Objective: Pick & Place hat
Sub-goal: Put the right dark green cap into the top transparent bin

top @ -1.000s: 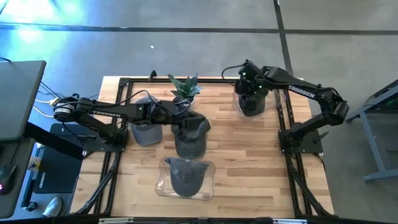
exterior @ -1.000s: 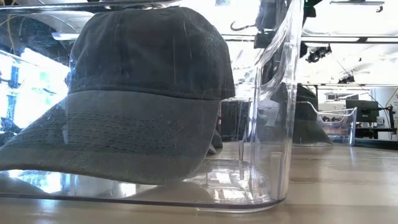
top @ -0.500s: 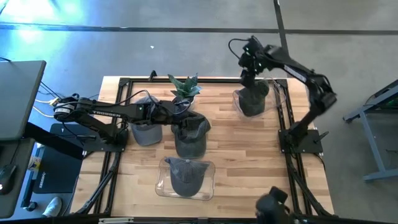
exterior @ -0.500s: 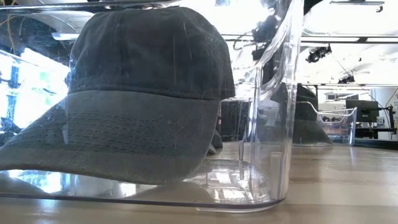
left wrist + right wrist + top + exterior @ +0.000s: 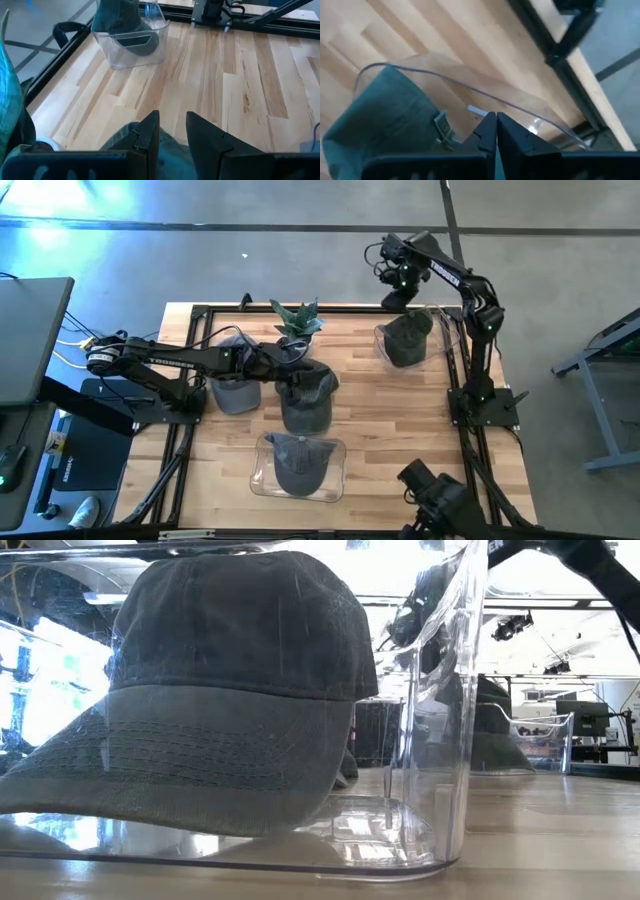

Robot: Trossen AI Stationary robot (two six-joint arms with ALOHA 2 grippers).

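A dark hat [image 5: 406, 338] lies in a clear bin [image 5: 447, 330] near the table's [image 5: 390, 430] far right corner. The right gripper [image 5: 392, 277], fingers pressed together and empty, hangs above that bin. The left gripper [image 5: 296, 372] pinches another hat [image 5: 306, 398] mid-table, beside the plant [image 5: 296, 320].

Hat [image 5: 230, 670] matt washed cloth; bin [image 5: 440, 740] clear glossy plastic; table [image 5: 380, 420] light wood.

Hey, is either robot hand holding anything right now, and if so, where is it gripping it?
The left hand pinches the fabric of the middle hat. The right hand is shut on nothing.
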